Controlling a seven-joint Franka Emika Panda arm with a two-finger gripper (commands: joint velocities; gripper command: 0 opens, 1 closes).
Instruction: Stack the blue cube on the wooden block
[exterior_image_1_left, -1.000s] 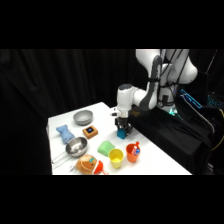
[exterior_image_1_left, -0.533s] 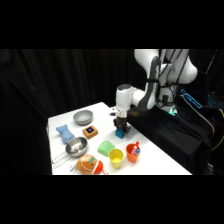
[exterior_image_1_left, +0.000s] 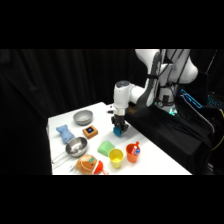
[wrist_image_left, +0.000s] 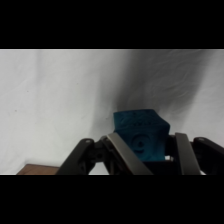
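A: What has changed over the white table (exterior_image_1_left: 165, 162) in the last second?

B: Very little in position. The gripper (exterior_image_1_left: 119, 127) hangs at about the same spot near the table's far edge, perhaps a touch higher than a second ago. In the wrist view the fingers (wrist_image_left: 122, 152) sit either side of the blue cube (wrist_image_left: 140, 135) and press against it, so the cube is clamped and looks clear of the surface.

A: So the grasp is done?

B: I judge so. What remains is the carry: the wooden block (exterior_image_1_left: 90, 132), with its dark square mark, lies well apart from the cube, toward the table's middle, with nothing on top.

A: And the containers, biggest first?

B: The grey bowl (exterior_image_1_left: 83, 118) at the back looks empty. The metal pot (exterior_image_1_left: 75, 147) nearer the front shows nothing inside that I can make out. The yellow cup (exterior_image_1_left: 116, 158) seems empty. The orange cup (exterior_image_1_left: 132, 152) holds something small and blue, too small to name.
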